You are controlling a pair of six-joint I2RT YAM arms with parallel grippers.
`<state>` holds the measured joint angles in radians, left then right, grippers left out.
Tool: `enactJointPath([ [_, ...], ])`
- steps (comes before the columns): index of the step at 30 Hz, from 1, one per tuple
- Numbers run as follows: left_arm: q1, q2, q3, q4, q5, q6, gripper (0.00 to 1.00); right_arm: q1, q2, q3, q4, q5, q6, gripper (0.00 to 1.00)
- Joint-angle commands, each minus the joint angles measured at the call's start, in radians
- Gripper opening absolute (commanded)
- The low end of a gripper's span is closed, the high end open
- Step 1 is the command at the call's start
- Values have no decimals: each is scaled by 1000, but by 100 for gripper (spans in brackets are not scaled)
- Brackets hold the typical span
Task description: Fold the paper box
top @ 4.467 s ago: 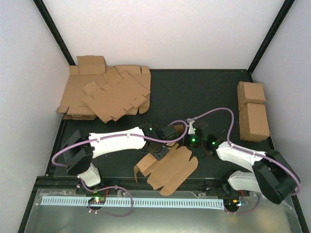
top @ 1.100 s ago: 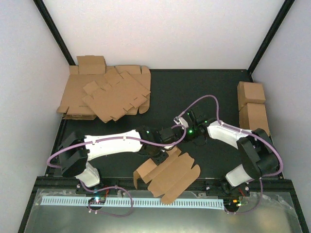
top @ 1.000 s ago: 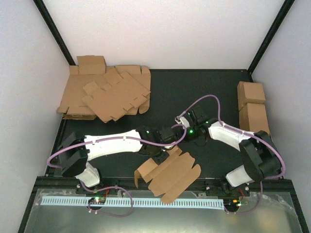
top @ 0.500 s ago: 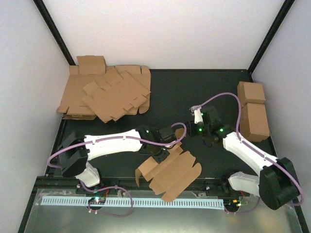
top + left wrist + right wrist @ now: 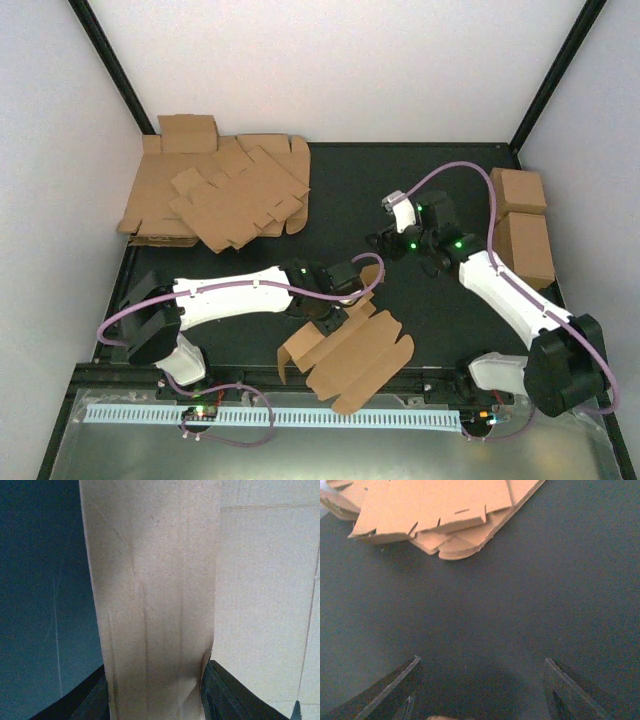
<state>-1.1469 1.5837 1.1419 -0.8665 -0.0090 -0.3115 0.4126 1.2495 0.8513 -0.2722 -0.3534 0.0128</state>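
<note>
- Left gripper [image 5: 326, 317]: the fingers [image 5: 227, 692] are clamped on a raised flap of the paper box [image 5: 352, 352]. In the left wrist view the flap is seen upright between the two black pads and slightly crumpled at the pinch.
- Paper box: a plain brown die-cut sheet, mostly flat, laid skewed at the near edge of the table [image 5: 400, 190], between the two arm bases.
- Parallel fold lines are seen along its length, with tabs and notches on the edges. One flap at its left end is stood up; the rest lies low.
- Right gripper [image 5: 481, 662]: the fingers [image 5: 387, 692] are spread wide and nothing is held between them. Only dark table is seen below.
- The right gripper is held well apart from the box, beyond it and to its right.
- Heap of flat cardboard sheets [image 5: 220, 190]: stacked in the far left corner. Its edge is seen at the top of the right wrist view.
- Two closed cardboard cuboids [image 5: 523, 250]: set at the right edge, one just behind the other.
</note>
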Motion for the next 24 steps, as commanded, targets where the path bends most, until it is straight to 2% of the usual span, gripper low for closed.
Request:
enactJointPath([
  [1, 1, -13, 33, -10, -29, 14, 45, -3, -27, -39, -139, -68, -32, 68],
  [5, 1, -12, 32, -12, -36, 15, 45, -2, -123, -151, -62, -52, 14, 68],
  [8, 2, -10, 33, -12, -40, 18, 45, 2, -178, -234, 13, -74, -9, 75],
  [14, 1, -4, 37, -18, -50, 26, 45, 2, -128, -204, 13, -38, -49, 76],
  [19, 2, -2, 38, -25, -61, 31, 45, 5, -73, -171, -29, -71, -92, 70],
  [24, 2, 4, 47, -31, -64, 41, 45, 32, -33, -150, -35, -47, -130, 68],
])
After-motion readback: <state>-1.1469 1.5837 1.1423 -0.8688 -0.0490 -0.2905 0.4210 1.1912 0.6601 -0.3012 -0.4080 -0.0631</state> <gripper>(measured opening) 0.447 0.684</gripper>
